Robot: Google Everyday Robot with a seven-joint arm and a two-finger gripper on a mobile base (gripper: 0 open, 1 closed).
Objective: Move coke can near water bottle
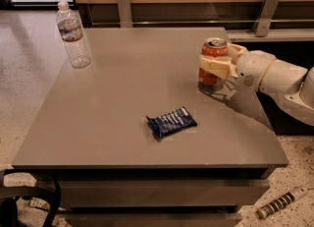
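Note:
The coke can (214, 50), red-orange with a silver top, stands upright at the right side of the grey table (122, 73). My gripper (216, 63) reaches in from the right and is shut on the can, with one cream finger (212, 66) across its front. The can's base is at or just above the table, over its shadow. The water bottle (72, 34), clear with a white cap and a red-and-white label, stands upright at the table's far left corner, far from the can.
A dark blue snack packet (171, 122) lies near the table's middle front. A wooden wall with metal rail posts (124, 7) runs behind the table. A black chair is partly in view, and a striped object (279, 204) lies on the floor.

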